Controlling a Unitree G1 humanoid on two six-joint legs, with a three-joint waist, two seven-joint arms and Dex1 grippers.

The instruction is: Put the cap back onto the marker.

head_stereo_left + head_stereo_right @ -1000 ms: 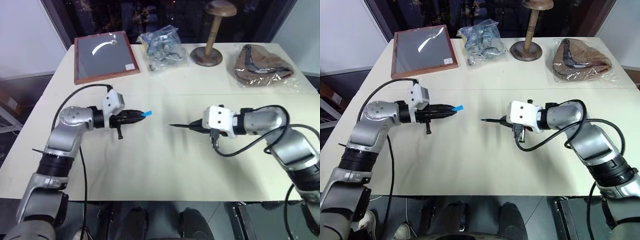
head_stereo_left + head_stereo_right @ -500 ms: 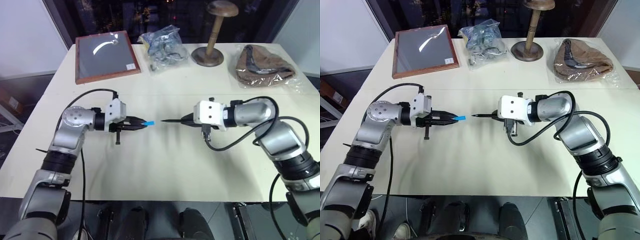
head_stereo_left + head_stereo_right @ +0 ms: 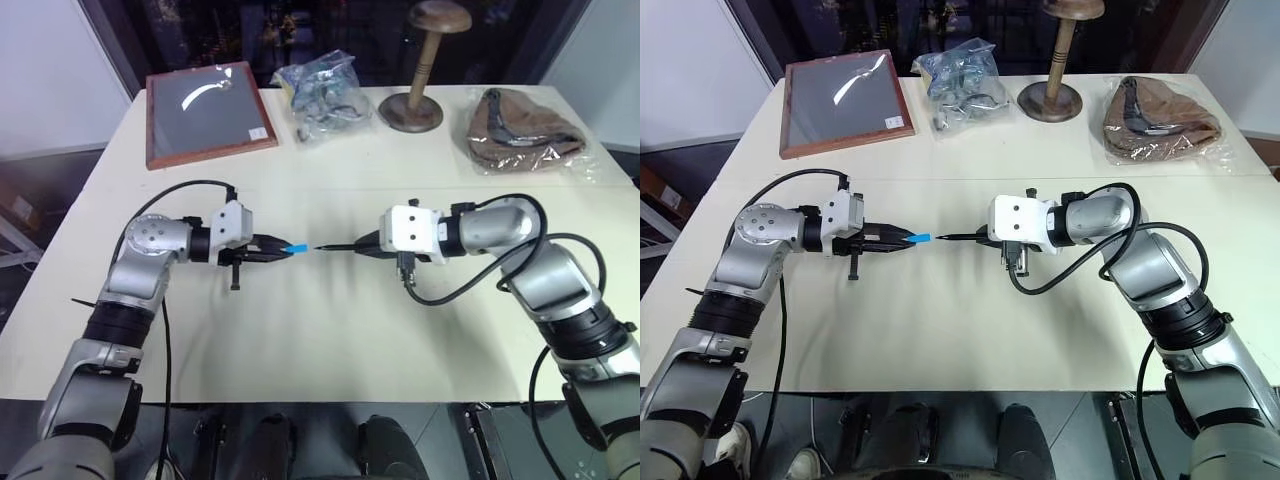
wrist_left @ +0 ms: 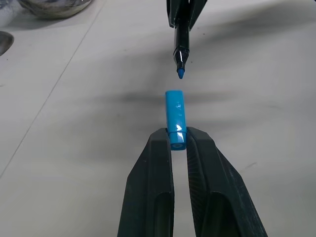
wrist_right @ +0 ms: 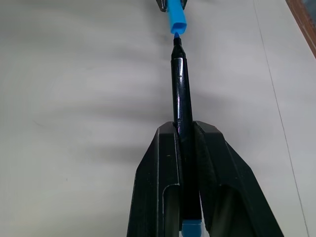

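We see the left gripper (image 3: 268, 251) a little left of the frame's middle in the head views, its two black fingers (image 4: 155, 168) clamped on the closed end of the cap (image 4: 175, 117). The cap sticks out past the fingertips, open end toward the right of the frame, held above the table (image 3: 330, 340).

The right gripper (image 3: 372, 244) sits just right of the middle, fingers pressed together on the marker (image 5: 180, 86). They grip its rear part, and the long black barrel runs out toward the left of the frame, ending in a fine tip. A small blue band shows at the marker's back end between the fingers in the right wrist view.

Cap and marker lie nearly on one line, tip pointing at the cap's open mouth. In the left wrist view we see a small gap between tip and cap; in the right wrist view the tip looks right at the mouth. They do not touch.

Along the top of the frame stand a framed board (image 3: 205, 112), a clear bag (image 3: 322, 85), a wooden stand (image 3: 415, 60) and a brown bundle (image 3: 527, 130).
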